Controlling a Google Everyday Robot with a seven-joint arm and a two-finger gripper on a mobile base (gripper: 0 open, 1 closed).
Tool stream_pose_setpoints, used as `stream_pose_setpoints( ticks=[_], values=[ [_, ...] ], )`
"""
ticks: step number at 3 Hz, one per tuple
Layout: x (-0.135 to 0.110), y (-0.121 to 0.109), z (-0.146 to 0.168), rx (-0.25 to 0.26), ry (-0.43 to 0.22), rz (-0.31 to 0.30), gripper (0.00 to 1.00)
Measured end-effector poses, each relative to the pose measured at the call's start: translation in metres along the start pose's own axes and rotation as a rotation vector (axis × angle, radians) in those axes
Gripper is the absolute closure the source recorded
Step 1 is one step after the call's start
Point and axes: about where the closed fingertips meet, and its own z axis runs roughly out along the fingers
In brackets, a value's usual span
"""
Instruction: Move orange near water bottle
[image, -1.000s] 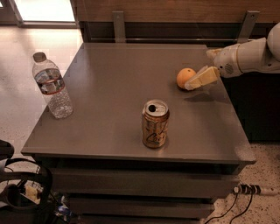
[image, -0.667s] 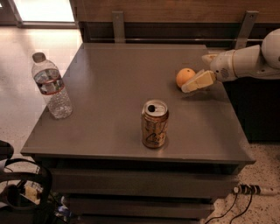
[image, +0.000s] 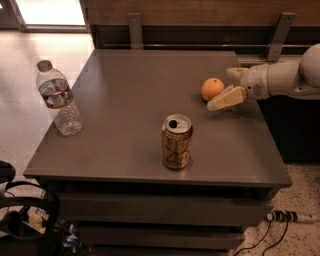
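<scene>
The orange lies on the right side of the grey table, toward the back. My gripper reaches in from the right edge and stands open at the orange's right side. Its near finger lies against the fruit's lower right, and the far finger sits behind and to the right of it. The clear water bottle, with a grey cap and a dark label with a red band, stands upright at the table's left edge, far from the orange.
An opened gold-tan drink can stands upright near the table's front middle, between the orange and the bottle. A wooden wall with metal brackets runs behind the table. Cables and a black object lie on the floor at the front left.
My gripper has crept slightly left, closing in around the orange. The orange, the can and the bottle have not moved.
</scene>
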Motion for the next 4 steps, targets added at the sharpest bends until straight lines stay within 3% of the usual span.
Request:
stream_pose_setpoints(
  ticks=[1, 2, 4],
  values=[
    [-0.011, 0.009, 0.001, -0.034, -0.033, -0.025, 0.15],
    [-0.022, 0.013, 0.006, -0.066, -0.051, -0.047, 0.39],
    [-0.024, 0.015, 0.012, -0.079, -0.053, -0.05, 0.85]
  ],
)
